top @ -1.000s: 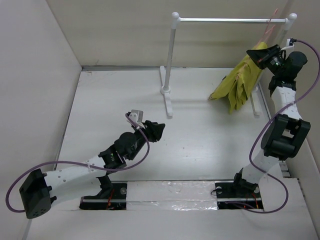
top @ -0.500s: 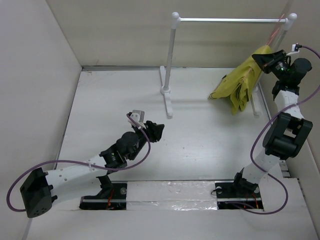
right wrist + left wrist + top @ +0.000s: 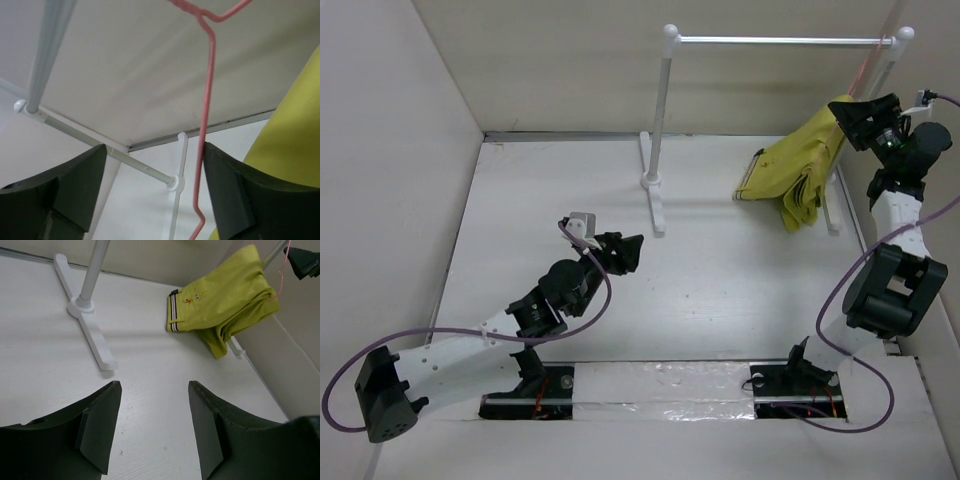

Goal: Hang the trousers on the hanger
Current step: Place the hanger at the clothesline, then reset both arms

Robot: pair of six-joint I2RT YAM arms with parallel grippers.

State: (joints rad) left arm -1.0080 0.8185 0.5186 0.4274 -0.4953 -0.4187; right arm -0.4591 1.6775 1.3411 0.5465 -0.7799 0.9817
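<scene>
Trousers [image 3: 798, 172]: mustard-yellow, folded double, hanging by the right post of the clothes rail [image 3: 780, 40]; striped waistband end spreads leftward, low over the table [image 3: 720, 290] (contact with the surface not resolvable)

Hanger [image 3: 206, 100]: pink wire running up to the rail's right end; its lower part is hidden behind the cloth

Right gripper [image 3: 152, 190]: raised beside the trousers' top fold, jaws apart, hanger wire passing between them close to the right finger

Left gripper [image 3: 155, 430]: well apart, raised over mid-table, jaws spread, nothing held
</scene>
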